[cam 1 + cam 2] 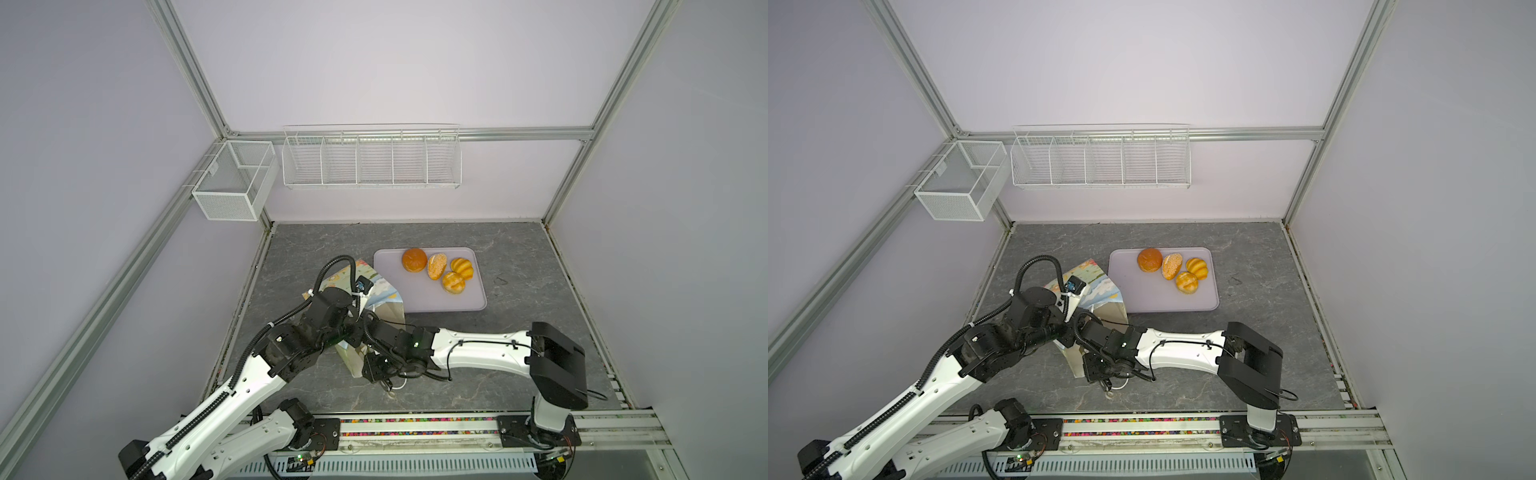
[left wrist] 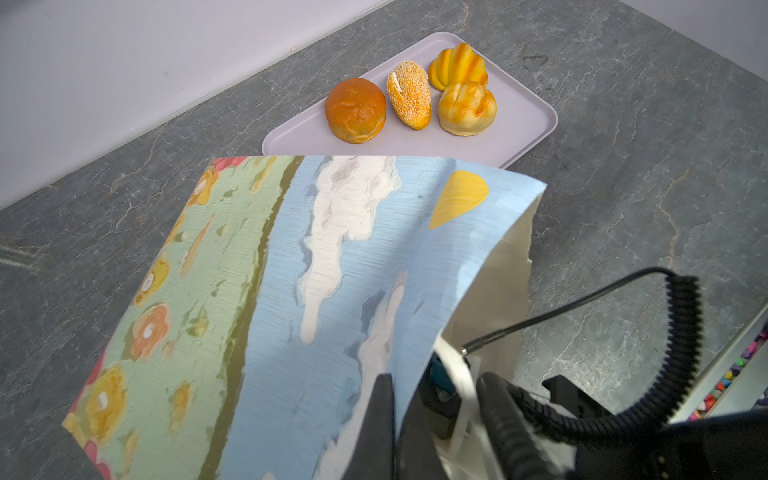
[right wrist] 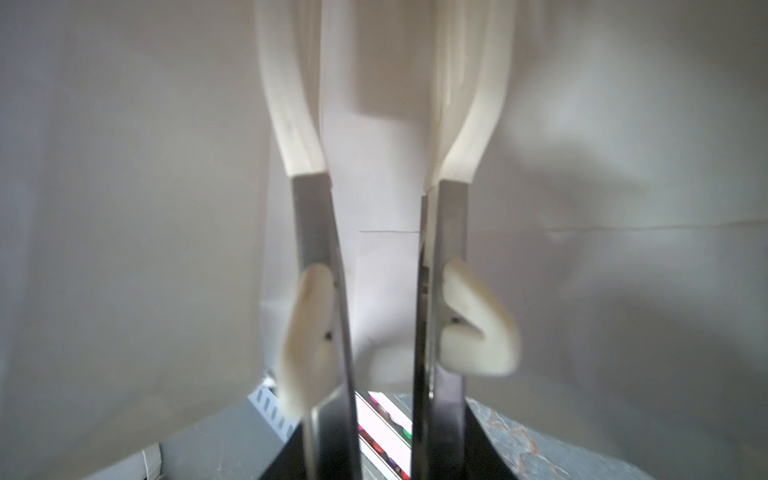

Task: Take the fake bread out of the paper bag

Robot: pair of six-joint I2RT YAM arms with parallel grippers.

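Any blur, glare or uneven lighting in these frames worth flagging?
Right wrist view: the right end effector is motion-blurred, deep inside the paper bag, whose white lining is dim and shadowed. Left wrist view: the fake bread is sharp. Both top views: evenly lit, no glare.

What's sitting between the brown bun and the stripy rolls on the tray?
The seeded roll, between brown bun and striped rolls, seen in the left wrist view.

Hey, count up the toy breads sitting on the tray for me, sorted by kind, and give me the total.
Round brown bun: 1
Seeded roll: 1
Striped rolls: 2
Total on the tray: 4
Any inside the paper bag are hidden from view.
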